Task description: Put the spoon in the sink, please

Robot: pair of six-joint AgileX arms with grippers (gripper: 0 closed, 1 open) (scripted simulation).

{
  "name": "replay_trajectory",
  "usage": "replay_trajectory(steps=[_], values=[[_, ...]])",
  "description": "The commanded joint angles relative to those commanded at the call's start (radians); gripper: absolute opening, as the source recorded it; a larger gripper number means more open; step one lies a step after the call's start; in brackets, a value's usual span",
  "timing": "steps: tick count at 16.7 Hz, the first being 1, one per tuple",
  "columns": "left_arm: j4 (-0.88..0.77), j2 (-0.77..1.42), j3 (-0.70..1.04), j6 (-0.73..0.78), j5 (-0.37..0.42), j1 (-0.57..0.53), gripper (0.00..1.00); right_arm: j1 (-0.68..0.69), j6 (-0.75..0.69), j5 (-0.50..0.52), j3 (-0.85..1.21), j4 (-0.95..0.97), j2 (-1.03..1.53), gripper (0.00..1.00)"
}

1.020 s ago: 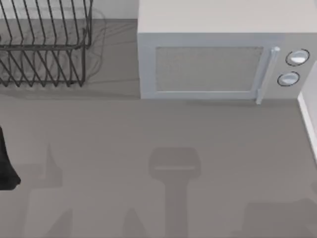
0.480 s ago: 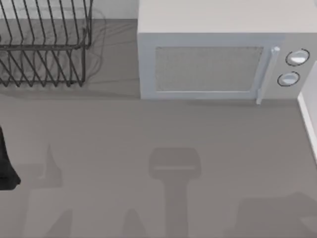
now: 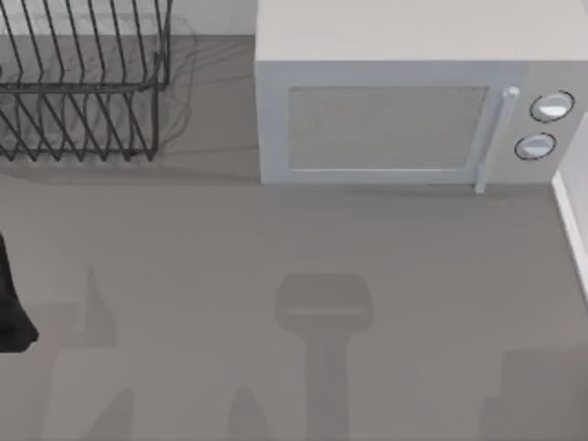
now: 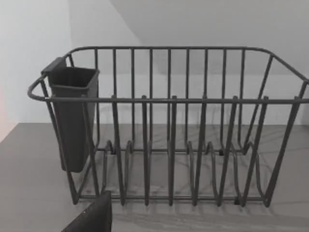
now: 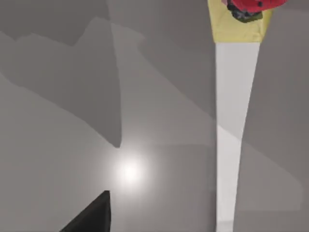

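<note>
White edging strip, perhaps, on counter (image 5: 58,145).

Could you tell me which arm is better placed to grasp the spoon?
Probably right: its wrist view shows a long white strip along the table's right side, though no spoon, whereas the left arm sits at the left edge of the table, facing the dish rack.

**What I count**

I see one wire dish rack (image 3: 78,87) with one dark cutlery cup (image 4: 72,118) hung on it, one microwave (image 3: 404,92) with two round knobs (image 3: 551,107), and one table (image 3: 276,248).
</note>
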Motion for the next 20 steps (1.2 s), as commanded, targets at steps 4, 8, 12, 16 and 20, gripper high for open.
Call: replay_trajectory(steps=[4,8,12,16,20], values=[[0.0,0.0,0.0,0.0,0.0,0.0,1.0,0.001,0.002,0.0,-0.097,0.179,0.085,1.0],[0.0,0.0,0.0,0.0,0.0,0.0,1.0,0.001,0.002,0.0,-0.114,0.207,0.099,1.0],[0.0,0.0,0.0,0.0,0.0,0.0,1.0,0.001,0.002,0.0,-0.114,0.207,0.099,0.85],[0.0,0.0,0.0,0.0,0.0,0.0,1.0,0.001,0.002,0.0,-0.114,0.207,0.099,0.55],[0.0,0.0,0.0,0.0,0.0,0.0,1.0,0.001,0.002,0.0,-0.114,0.207,0.099,0.25]])
